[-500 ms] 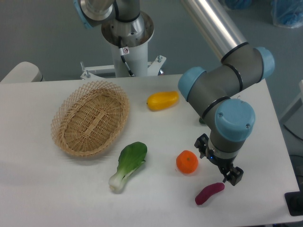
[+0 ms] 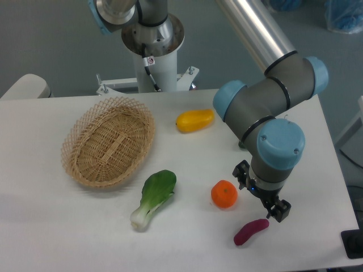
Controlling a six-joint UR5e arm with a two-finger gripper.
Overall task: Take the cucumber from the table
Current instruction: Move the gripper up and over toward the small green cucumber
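On the table (image 2: 39, 226), a wicker basket (image 2: 108, 141) is sitting at the left. A bok choy (image 2: 154, 198) is lying just beside its near rim. A yellow vegetable (image 2: 194, 120) is resting farther back. An orange (image 2: 224, 194) is sitting right of the bok choy, near a purple vegetable (image 2: 250, 231). The gripper (image 2: 265, 199) is hovering right of the orange and behind the purple vegetable, pointing down. Its fingers are in view and wide open. The cucumber is partly showing behind the arm.
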